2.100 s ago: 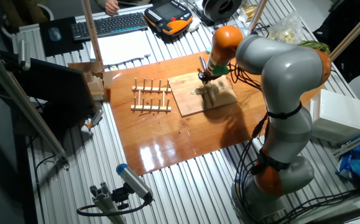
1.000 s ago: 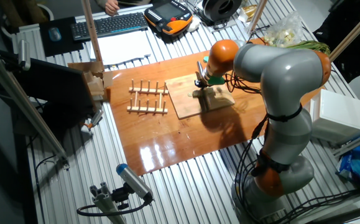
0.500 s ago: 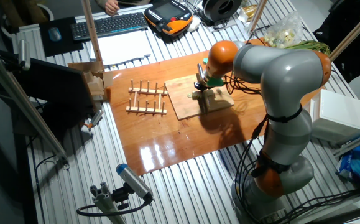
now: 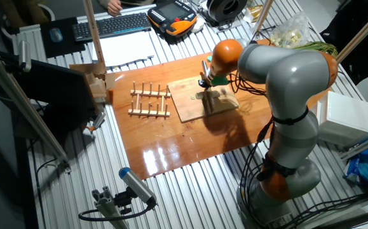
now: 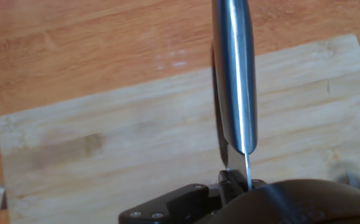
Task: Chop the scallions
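Note:
My gripper (image 4: 205, 79) is shut on a knife and stands over the pale wooden cutting board (image 4: 190, 105) on the brown table top. In the hand view the steel knife handle (image 5: 234, 81) runs from my gripper (image 5: 235, 179) up the frame, above the bare cutting board (image 5: 105, 149). No short pale scallion piece shows on the visible board in the hand view. In the fixed view my hand is over the back of the board and leaves the middle in view.
A wooden peg rack (image 4: 150, 102) lies just left of the board. Long green-leaved stalks (image 4: 317, 46) and a plastic bag lie at the back right. A keyboard (image 4: 114, 24) and a pendant (image 4: 172, 16) are at the back. A wooden block holder (image 4: 95, 79) stands left.
My gripper with the knife has moved slightly left. The cutting board and the peg rack have shifted a little to the left with it.

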